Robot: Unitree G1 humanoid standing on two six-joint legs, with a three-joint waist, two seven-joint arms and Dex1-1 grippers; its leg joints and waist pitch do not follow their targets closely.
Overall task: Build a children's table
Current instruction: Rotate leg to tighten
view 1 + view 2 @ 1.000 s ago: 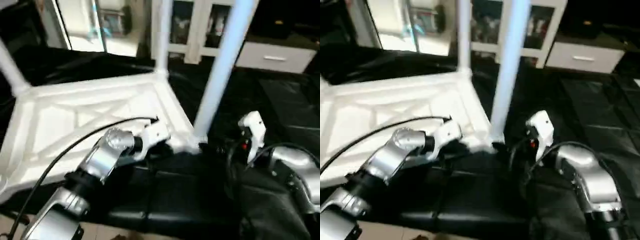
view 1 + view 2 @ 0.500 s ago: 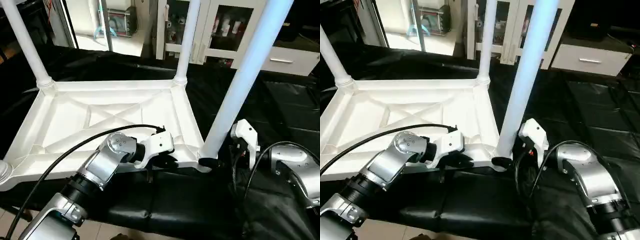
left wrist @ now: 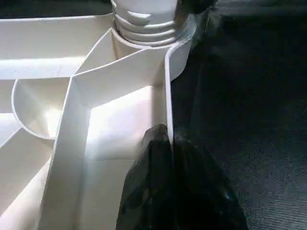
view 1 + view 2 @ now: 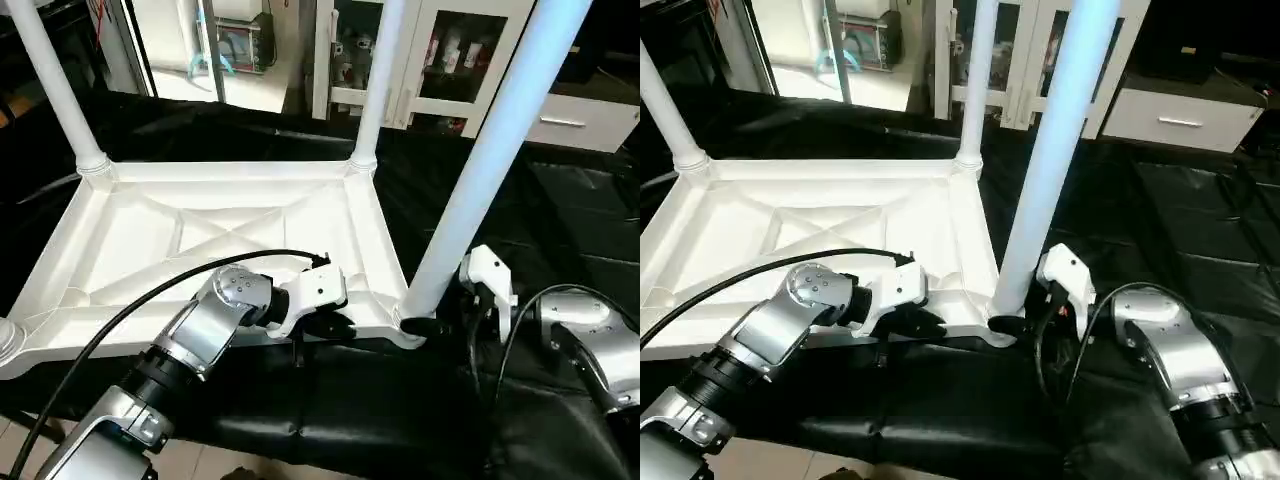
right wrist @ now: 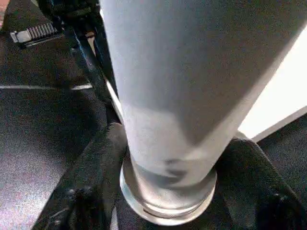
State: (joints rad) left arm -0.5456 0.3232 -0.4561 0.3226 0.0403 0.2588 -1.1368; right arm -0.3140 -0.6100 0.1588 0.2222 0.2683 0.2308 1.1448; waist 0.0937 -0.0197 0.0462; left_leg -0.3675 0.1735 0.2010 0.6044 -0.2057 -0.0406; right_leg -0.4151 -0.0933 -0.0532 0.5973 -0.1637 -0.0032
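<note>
The children's table is seen lying upside down on a black covered surface, its ribbed X-braced underside turned upward. Legs are stood upright in its corner sockets: a far left leg, a far right leg, and a near right leg, taken here as the landmark. Just left of that near right leg, the table's near rim is pinched by the left claw, whose black fingers are pressed narrowly together on either side of the thin wall. At the foot of the near right leg, the right claw is set around the leg's base; its two fingers are spread to either side of the tube, close against it. A white glass-door cabinet is seen well behind the leg.
</note>
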